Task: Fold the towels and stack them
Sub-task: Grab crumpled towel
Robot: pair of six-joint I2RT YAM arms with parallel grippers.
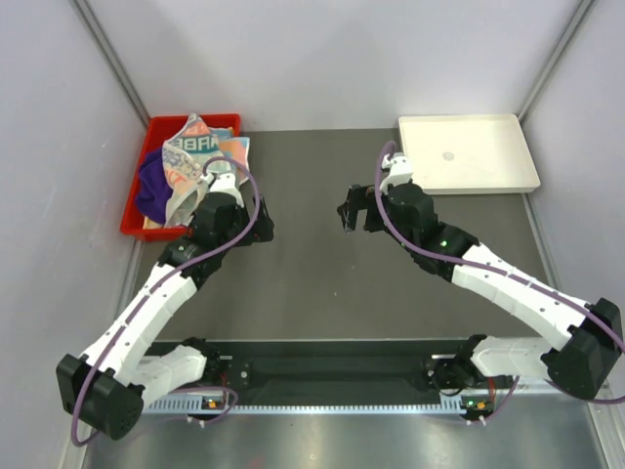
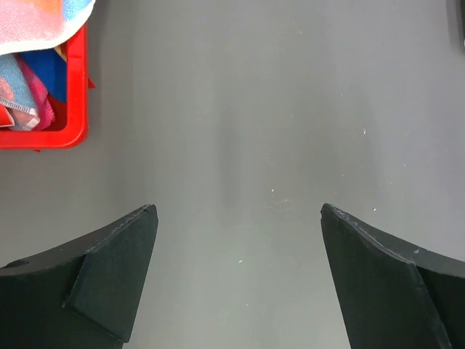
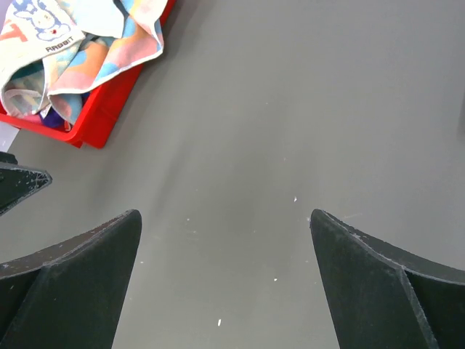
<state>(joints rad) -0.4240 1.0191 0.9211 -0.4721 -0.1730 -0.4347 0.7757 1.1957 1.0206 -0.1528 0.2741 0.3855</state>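
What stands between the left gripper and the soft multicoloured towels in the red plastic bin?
Only the low wall of the red plastic bin; nothing else visible. The open left gripper hangs over grey table beside it, and the soft multicoloured towels spill over the rim.

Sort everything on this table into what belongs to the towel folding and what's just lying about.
For the job:
lettered towel
purple towel
pink-and-blue towel
red bin, which holds the towels

Lying about:
white tray
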